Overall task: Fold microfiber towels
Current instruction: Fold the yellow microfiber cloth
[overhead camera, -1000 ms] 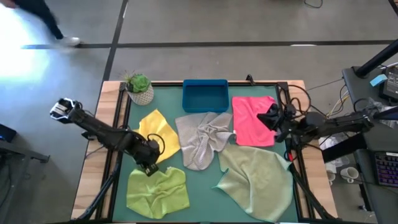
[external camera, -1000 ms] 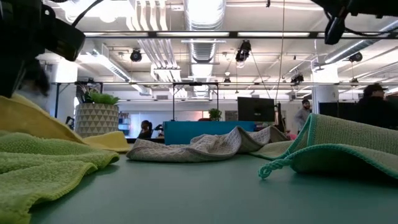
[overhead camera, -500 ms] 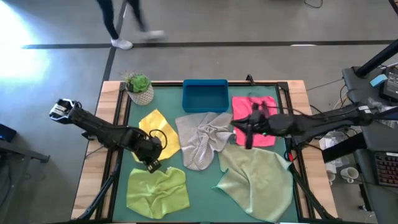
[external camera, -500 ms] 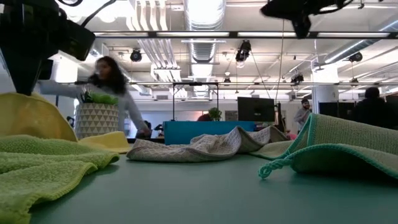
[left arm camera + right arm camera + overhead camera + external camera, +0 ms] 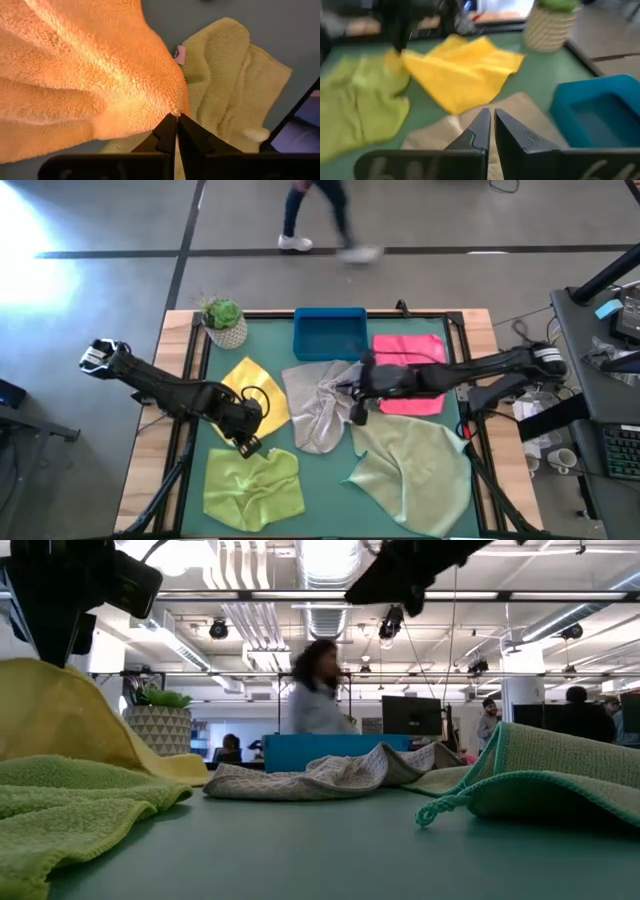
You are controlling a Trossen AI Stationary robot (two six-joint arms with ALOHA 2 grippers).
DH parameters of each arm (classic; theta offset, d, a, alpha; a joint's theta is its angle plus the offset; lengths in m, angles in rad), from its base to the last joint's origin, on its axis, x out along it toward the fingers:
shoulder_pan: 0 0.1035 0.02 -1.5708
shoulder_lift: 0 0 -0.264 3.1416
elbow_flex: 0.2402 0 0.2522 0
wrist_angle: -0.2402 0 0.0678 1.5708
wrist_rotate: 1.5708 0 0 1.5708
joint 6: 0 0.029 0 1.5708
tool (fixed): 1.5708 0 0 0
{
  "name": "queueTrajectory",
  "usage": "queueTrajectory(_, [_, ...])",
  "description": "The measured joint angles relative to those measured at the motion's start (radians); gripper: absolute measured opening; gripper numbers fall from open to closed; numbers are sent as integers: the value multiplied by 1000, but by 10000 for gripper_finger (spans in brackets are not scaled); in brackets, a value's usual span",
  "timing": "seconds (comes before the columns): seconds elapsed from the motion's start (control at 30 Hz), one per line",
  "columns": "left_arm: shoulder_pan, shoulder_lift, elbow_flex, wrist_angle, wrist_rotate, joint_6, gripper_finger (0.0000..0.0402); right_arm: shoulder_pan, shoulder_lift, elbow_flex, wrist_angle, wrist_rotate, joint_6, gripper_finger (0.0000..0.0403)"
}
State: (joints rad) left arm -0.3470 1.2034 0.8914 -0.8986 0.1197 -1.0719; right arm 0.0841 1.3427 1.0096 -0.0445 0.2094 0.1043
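High view: nearest on the green table top [image 5: 330, 495] lie two cloths, the crumpled lime green microfiber towel [image 5: 252, 488] at the near left and the larger pale sage green microfiber towel [image 5: 412, 470] spread at the near right.

Just beyond the lime towel, the left gripper [image 5: 246, 442] has its jaws pressed together on the near corner of the soft yellow microfiber towel [image 5: 256, 393]. The left wrist view shows the pinch plainly: both dark fingers [image 5: 167, 135] meet on the yellow cloth's edge, with the lime towel below it on the table. From the low view that yellow corner rises in a peak at the left, lifted off the table, while the rest of the cloth trails down toward the far side.

At the table's middle lies the rumpled light grey microfiber towel [image 5: 325, 405]. The right gripper [image 5: 357, 414] hangs over its right edge with its jaws closed and nothing between them; in the right wrist view the two fingers nearly touch above the grey cloth.

To the right, under the right arm, the hot pink microfiber towel [image 5: 410, 350] lies flat.

Along the far edge stand a blue rectangular tray [image 5: 330, 332] and, at the far left corner, a small potted plant in a pale patterned pot [image 5: 224, 322]. On the floor beyond the table a person [image 5: 318, 215] is walking.
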Motion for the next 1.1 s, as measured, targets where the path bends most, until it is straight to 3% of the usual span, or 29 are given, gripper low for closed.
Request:
queueTrajectory(0.3, [-3, 0, 5, -5, 31, -20, 0, 0, 276, 226, -116, -90, -164, 18])
queueTrajectory(0.8, [-3, 0, 2, -140, 9, 12, 0, 0, 590, 506, -146, -115, -182, 18])
queueTrajectory(1.1, [-3, -1, 2, -141, -2, 11, 0, 0, 720, 673, -269, -113, -183, 18])
